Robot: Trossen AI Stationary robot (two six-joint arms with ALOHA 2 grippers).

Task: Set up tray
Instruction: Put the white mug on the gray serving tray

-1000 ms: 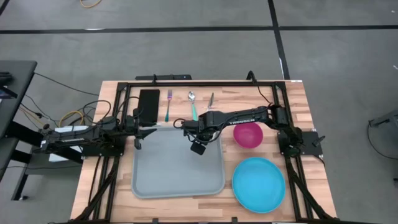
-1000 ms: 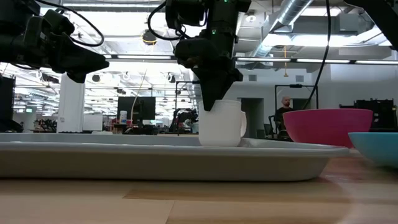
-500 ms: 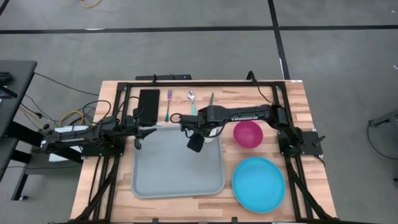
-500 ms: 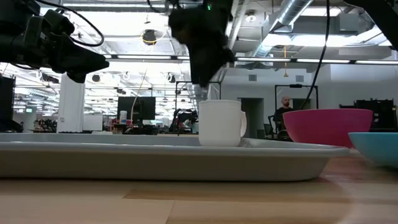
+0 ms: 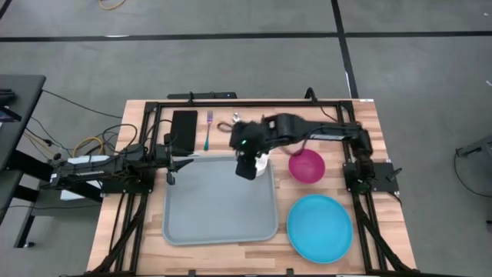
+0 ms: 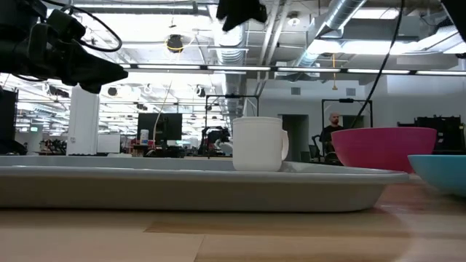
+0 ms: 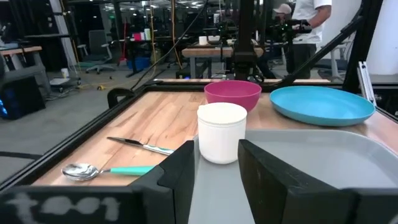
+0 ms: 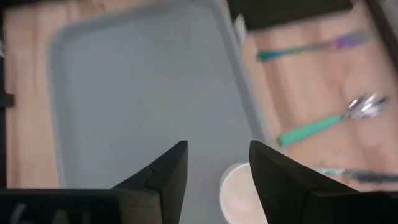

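The light grey-blue tray (image 5: 215, 208) lies flat on the wooden table, and its rim (image 6: 182, 191) fills the low view. A white cup (image 5: 264, 162) (image 6: 258, 144) stands upright on its base in the tray's far right corner. My right gripper (image 5: 247, 158) (image 8: 217, 167) hangs open high above the cup (image 8: 239, 194), pointing down. Only its tip (image 6: 242, 9) shows at the low view's top edge. My left gripper (image 5: 181, 160) (image 7: 216, 168) hovers open over the tray's far left corner, level, facing the cup (image 7: 221, 132).
A pink bowl (image 5: 306, 166) and a round blue plate (image 5: 320, 227) sit on the table right of the tray. A black napkin (image 5: 184, 127), fork (image 5: 207, 129), spoon (image 7: 99, 170) and knife (image 7: 140, 145) lie along the far edge. People stand in the room beyond.
My right gripper has come off the cup's rim and risen straight up, almost out of the top of the low view, while its arm still reaches out over the tray. The cup has stayed upright in its place on the tray.
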